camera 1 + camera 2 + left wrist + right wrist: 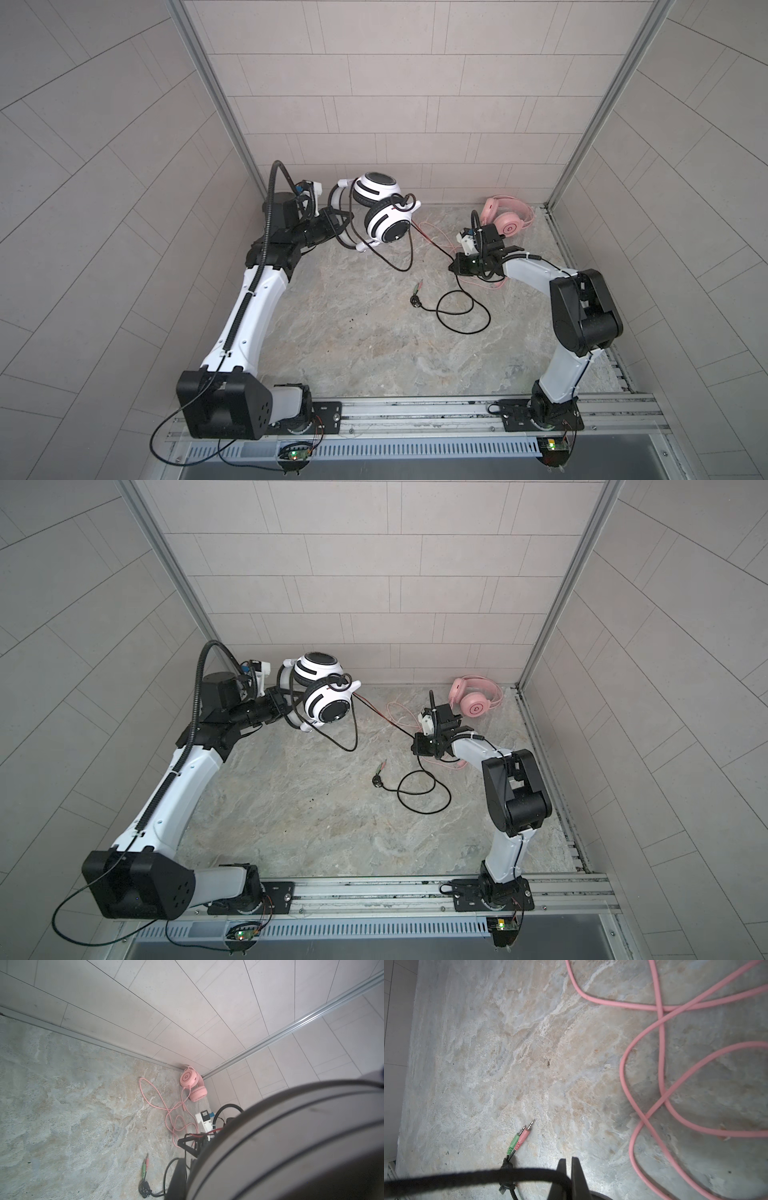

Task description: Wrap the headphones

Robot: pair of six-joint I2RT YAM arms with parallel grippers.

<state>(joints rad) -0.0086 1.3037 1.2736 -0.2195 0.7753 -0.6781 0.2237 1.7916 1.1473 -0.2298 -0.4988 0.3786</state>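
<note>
Jaws of the left gripper (337,219) are closed on the black headband of the white over-ear headset with black pads (388,216), which is held clear of the marbled grey-beige tabletop (353,353) at about 11 o'clock on the work surface, near the back wall. In the left wrist view one ear cup fills much of the frame as a blurred grey curve, hiding the grip itself. The right gripper (452,267) sits at about 1 o'clock, close to the table centre, pressed together on the braided black cord (467,1178) of that headset; the right wrist view shows the cord running into the closed fingertips (562,1169). One section runs straight from the ear cup to this gripper, while a slack loop hangs under the headset. Past the gripper the cord drops to the table, loops at about 3 o'clock, and ends near the centre in a green and a pink jack plug (519,1139) lying side by side. The all-pink over-ear headset (510,220) rests in the far corner between 1 and 2 o'clock, and its thin pink cord (662,1009) lies in loose crossing loops between that corner and the right gripper
</note>
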